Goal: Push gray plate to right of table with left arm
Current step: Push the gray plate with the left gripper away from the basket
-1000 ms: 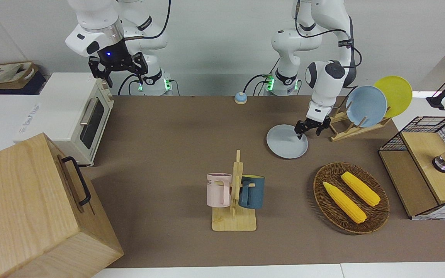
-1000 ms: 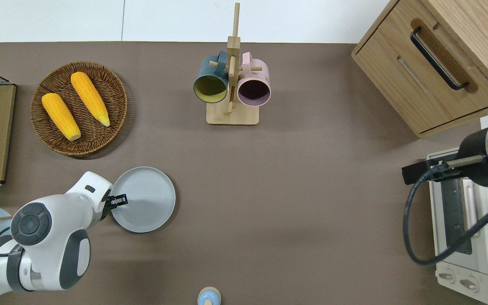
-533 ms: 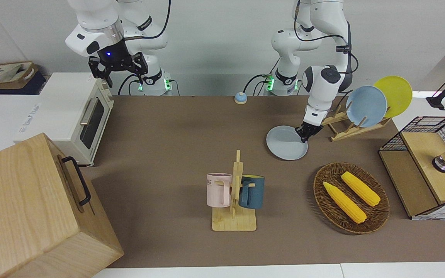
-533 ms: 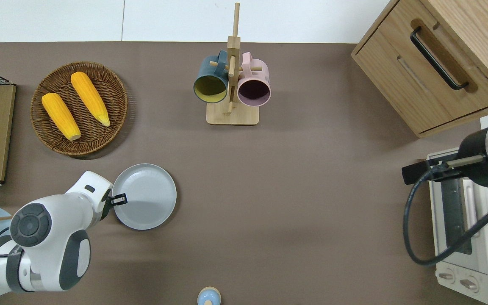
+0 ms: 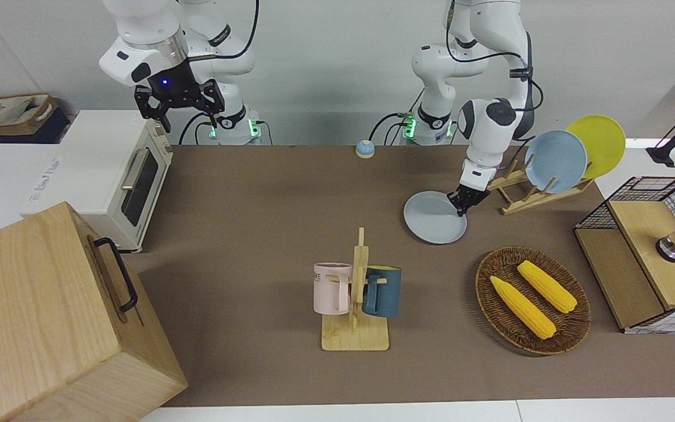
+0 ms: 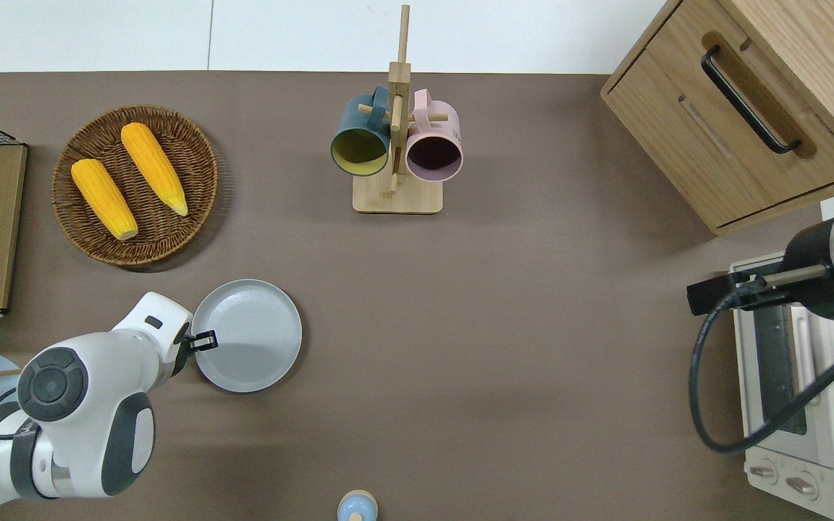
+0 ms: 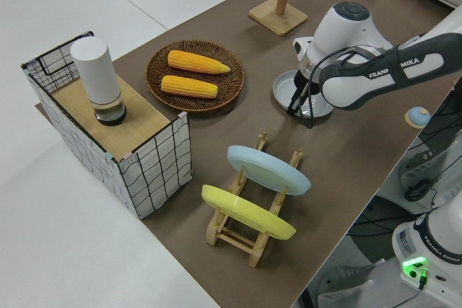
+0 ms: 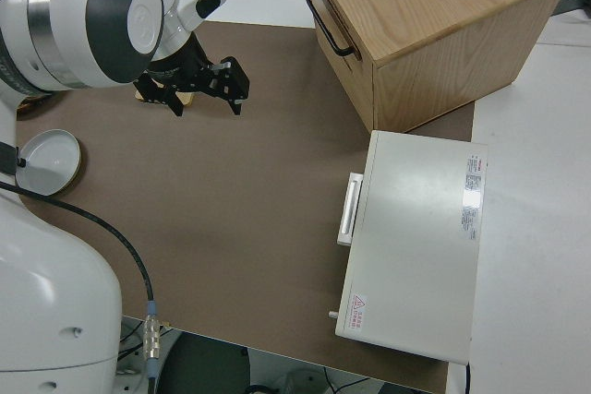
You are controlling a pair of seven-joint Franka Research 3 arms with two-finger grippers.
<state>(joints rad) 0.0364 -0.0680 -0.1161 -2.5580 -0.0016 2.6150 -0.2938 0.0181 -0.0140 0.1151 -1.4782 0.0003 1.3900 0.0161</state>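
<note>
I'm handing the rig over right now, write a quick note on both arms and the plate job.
Left tool: shut, low at the rim of the round pale gray plate, on its left-arm side.
Right arm: parked, tool open.
Plate lies flat on the brown table, between the wicker corn basket and the robots, toward the left arm's end.
Done: contact made.
Left: nearly the whole push toward the right arm's end.

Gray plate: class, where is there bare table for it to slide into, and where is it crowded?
Bare table runs from the gray plate to the toaster oven, between mug stand and bell. The left arm's end is crowded: corn basket, plate rack, left gripper.
</note>
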